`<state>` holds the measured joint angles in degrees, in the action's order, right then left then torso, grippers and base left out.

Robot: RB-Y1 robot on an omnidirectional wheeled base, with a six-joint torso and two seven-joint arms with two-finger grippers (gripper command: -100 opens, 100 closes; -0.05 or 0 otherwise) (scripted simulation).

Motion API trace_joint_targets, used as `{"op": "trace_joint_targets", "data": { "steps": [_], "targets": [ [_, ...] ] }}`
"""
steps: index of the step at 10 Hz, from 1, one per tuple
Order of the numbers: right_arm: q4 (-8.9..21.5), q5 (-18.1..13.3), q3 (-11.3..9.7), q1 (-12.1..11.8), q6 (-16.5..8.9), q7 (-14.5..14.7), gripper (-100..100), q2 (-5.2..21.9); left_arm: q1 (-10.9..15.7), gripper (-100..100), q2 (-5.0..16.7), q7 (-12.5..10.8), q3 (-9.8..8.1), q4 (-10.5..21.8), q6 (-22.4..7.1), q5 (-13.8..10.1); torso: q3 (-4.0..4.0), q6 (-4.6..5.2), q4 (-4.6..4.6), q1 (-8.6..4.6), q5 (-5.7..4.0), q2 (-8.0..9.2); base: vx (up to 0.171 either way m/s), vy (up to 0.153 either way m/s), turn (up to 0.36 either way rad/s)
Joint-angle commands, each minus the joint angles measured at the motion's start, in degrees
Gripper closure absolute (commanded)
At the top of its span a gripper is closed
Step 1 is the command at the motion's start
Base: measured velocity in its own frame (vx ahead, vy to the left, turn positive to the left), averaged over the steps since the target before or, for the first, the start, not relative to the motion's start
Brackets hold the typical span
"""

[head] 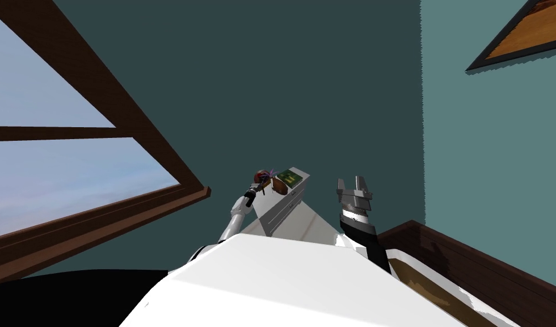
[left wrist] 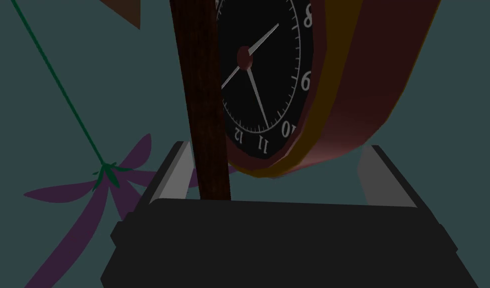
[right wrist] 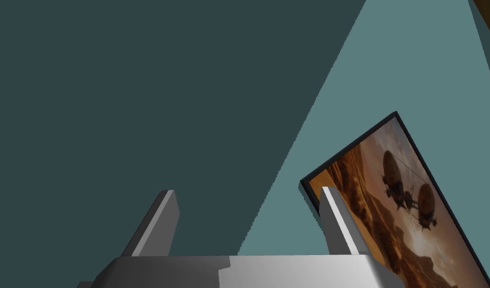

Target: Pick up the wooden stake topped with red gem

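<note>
L gripper (left wrist: 276, 147) is at the white cabinet (head: 282, 214), nosed right up to the clock (left wrist: 289, 75). Stake (left wrist: 204, 100), dark brown wood, lies just in front of the clock face. Its shaft runs lengthwise btwn the fingers (left wrist: 175, 170), hard by one of them; can't tell if it touches. Fingers spread, nothing pinched yet. Looks like pre-grasp: jaws straddle the shaft so closing should clamp it, but the clock's red & yellow rim also pokes in btwn them & could get caught too. Purple flower (left wrist: 109, 185) w/ green stem sits on the stake's side away from the clock. Green book (head: 290, 179) near the clock on the cabinet top. Writing: white clock numerals 12, 11, 10, 9, 8, upside down to the wrist cam; no brand; book cover marks too small to read. R gripper (head: 354, 190) raised well clear of the clock, fingers spread, empty, prob parked out of the way
</note>
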<state>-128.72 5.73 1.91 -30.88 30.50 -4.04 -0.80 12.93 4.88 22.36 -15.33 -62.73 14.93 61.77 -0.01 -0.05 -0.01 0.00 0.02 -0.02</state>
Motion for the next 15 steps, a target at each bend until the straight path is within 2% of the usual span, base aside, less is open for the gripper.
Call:
{"op": "trace_joint_targets", "data": {
  "steps": [1,5,6,7,8,9,10,11,12,13,14,15],
  "targets": [
    [0.0,0.0,0.0,0.0,0.0,0.0,0,0.0,0.0,100,0.0,0.0,0.00,0.0,0.0,0.0,0.00,0.00,0.00,0.00,0.00,0.00,-0.001,0.001,-0.016],
    [0.0,0.0,0.0,0.0,0.0,0.0,0,0.0,0.1,100,0.0,0.0,0.07,-0.1,0.1,0.0,-0.08,-0.07,-0.07,0.04,0.00,-0.09,0.000,0.001,0.005],
    [0.0,0.0,0.0,0.0,0.0,0.0,0,0.0,0.1,0,-0.1,0.0,0.06,0.0,0.1,0.0,-0.08,-0.07,-0.07,0.03,0.00,-0.10,0.000,0.000,0.000],
    [0.0,0.0,0.0,0.0,0.0,0.0,0,0.0,0.6,100,2.1,1.3,0.78,2.5,1.5,-2.8,-0.08,-0.06,-0.07,0.02,0.00,-0.10,0.022,-0.020,0.050],
    [0.0,0.0,0.0,0.0,0.0,0.0,0,0.0,1.2,100,4.1,2.6,1.78,3.9,3.0,-4.3,-0.13,-0.12,-0.10,0.01,-0.01,-0.17,0.015,-0.067,0.083],
    [0.0,0.0,0.0,0.0,0.0,0.0,0,0.0,1.2,100,4.5,2.6,1.78,5.0,3.0,-6.1,-0.18,-0.15,-0.16,-0.07,-0.02,-0.21,0.012,-0.062,0.051],
    [0.0,0.0,0.0,0.0,0.0,0.0,0,0.0,1.8,100,6.9,4.0,2.77,6.6,4.6,-7.8,-0.22,-0.17,-0.23,-0.04,0.00,-0.21,-0.005,-0.091,-0.017],
    [0.0,0.0,0.0,0.0,0.0,0.0,0,0.0,1.8,100,6.9,4.0,2.77,7.5,4.6,-9.6,-0.28,-0.10,-0.32,-0.12,0.03,-0.25,-0.005,-0.072,-0.024],
    [0.0,0.0,0.0,0.0,0.0,0.0,0,0.0,2.4,100,9.2,5.3,3.77,9.9,6.1,-11.4,-0.35,-0.04,-0.41,-0.12,0.08,-0.29,0.006,-0.083,0.028],
    [0.0,0.0,0.0,0.0,0.0,0.0,0,0.0,2.4,100,9.2,5.3,3.77,10.1,6.1,-13.1,-0.43,-0.09,-0.53,-0.15,0.12,-0.33,0.007,-0.070,0.027],
    [0.0,0.0,0.0,0.0,0.0,0.0,0,0.0,3.0,100,11.6,6.7,4.77,12.6,7.7,-14.9,-0.49,-0.09,-0.61,-0.08,0.16,-0.38,-0.007,-0.089,-0.050],
    [0.0,0.0,0.0,0.0,0.0,0.0,0,0.0,3.0,100,11.6,6.7,4.77,12.6,7.7,-16.9,-0.58,-0.05,-0.74,-0.11,0.23,-0.41,0.005,-0.084,-0.027]
  ]
}}
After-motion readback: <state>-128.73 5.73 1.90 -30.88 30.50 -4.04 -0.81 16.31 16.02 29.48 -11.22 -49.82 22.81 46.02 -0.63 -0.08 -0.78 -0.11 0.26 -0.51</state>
